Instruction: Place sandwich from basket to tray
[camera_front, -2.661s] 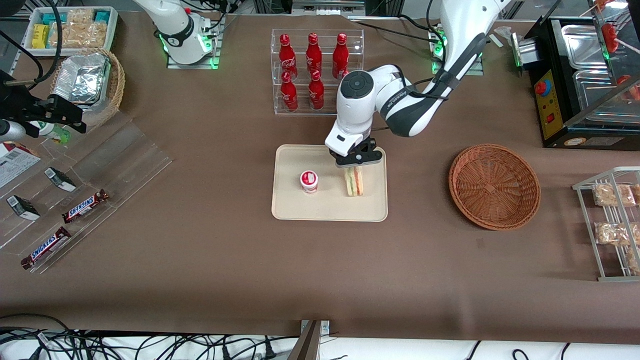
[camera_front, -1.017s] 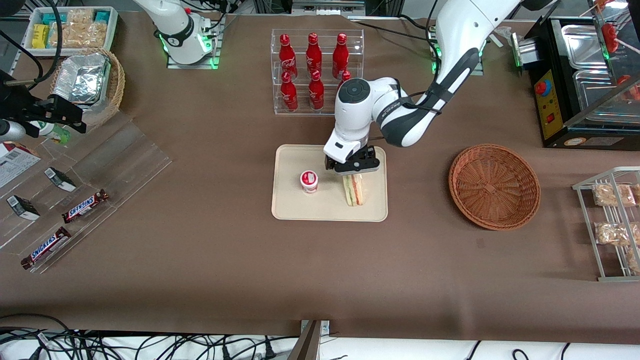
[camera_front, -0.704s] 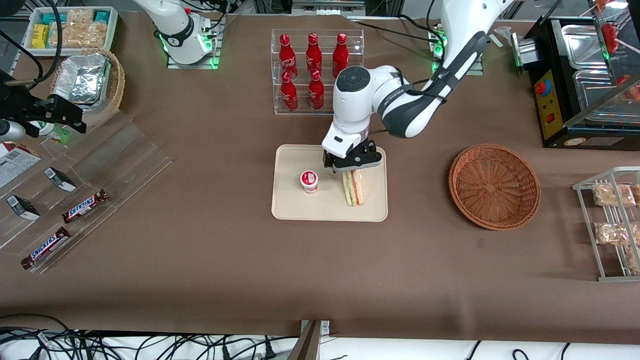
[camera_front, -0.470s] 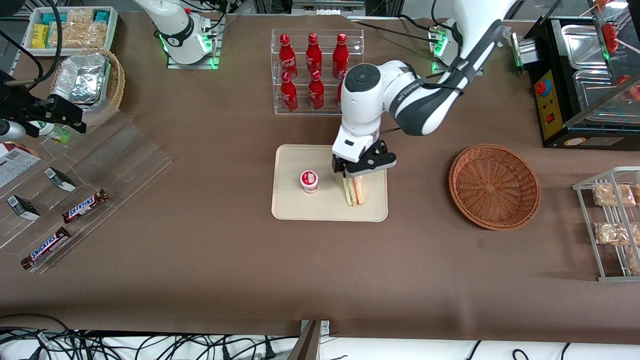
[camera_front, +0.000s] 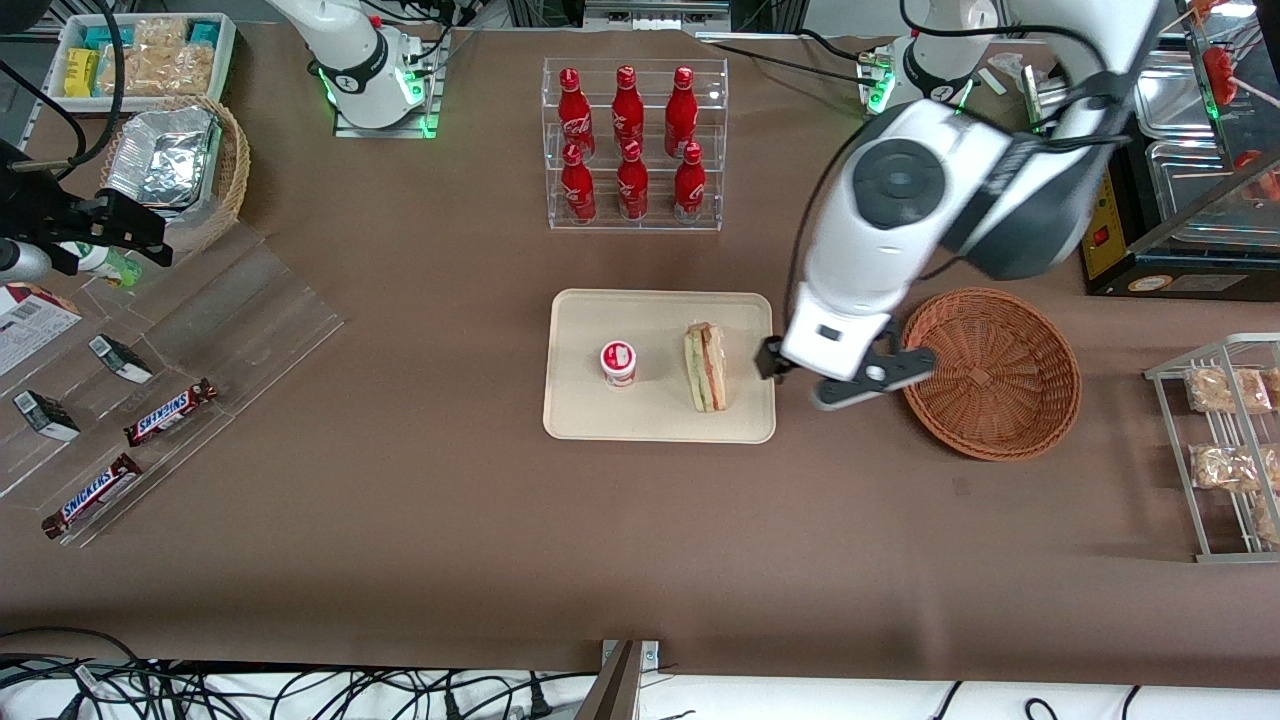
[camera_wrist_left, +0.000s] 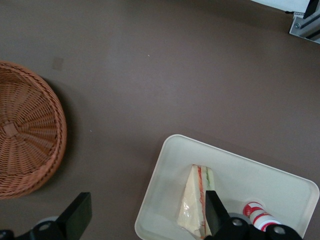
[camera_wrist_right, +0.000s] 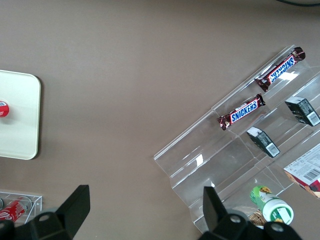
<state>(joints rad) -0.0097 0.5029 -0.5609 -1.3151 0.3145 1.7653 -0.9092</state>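
Brown table cover (camera_front: 420, 520) everywhere, cables along the front edge. The sandwich (camera_front: 706, 367) lies on the tray (camera_front: 660, 425) beside a small red-lidded cup (camera_front: 618, 361). The gripper (camera_front: 845, 380) hangs empty, fingers (camera_wrist_left: 77, 215) spread apart, above bare table between tray and basket (camera_front: 990, 372).

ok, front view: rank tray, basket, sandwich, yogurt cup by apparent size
1. tray
2. basket, a little smaller
3. sandwich, on the tray
4. yogurt cup, beside the sandwich

The open gripper hangs between tray and basket, covering a bit of the basket's rim.
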